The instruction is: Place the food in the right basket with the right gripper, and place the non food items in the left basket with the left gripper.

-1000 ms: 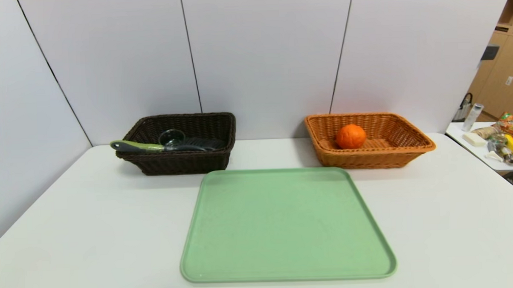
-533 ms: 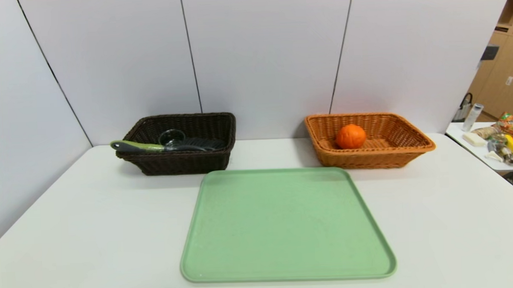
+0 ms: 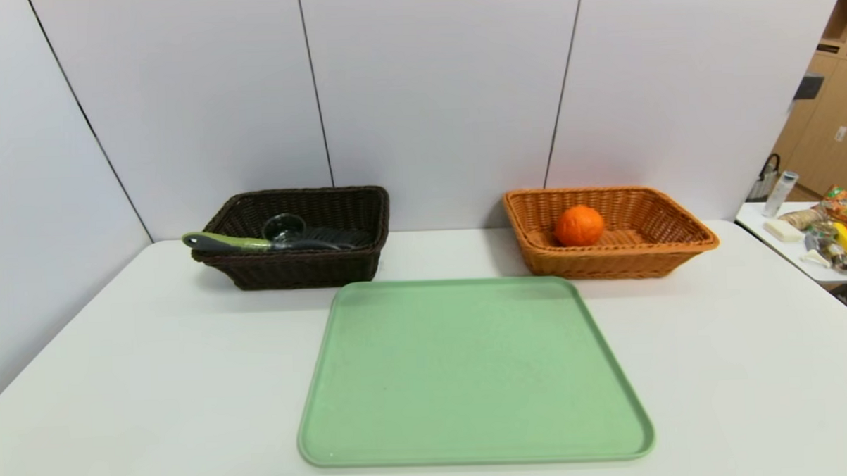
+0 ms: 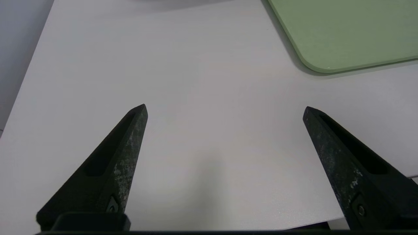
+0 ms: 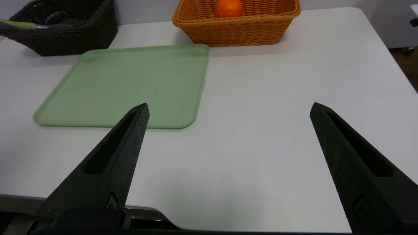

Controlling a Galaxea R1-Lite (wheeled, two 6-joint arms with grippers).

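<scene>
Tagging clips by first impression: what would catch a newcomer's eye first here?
Probably the bright orange fruit, inside the orange-tan basket at the back right of the table. Next comes the big green tray, lying flat in the middle, then the green-handled brush, its handle poking over the rim of the dark brown basket at the back left.

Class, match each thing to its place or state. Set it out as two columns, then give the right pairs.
Things
1. Orange fruit
2. Brush
3. Green tray
4. Left gripper

Places or states
A. Flat on the white table, in front of both baskets
B. Open, above the table
C. In the orange-tan basket
D. Handle over the dark brown basket's rim

Pairs: 1-C, 2-D, 3-A, 4-B
</scene>
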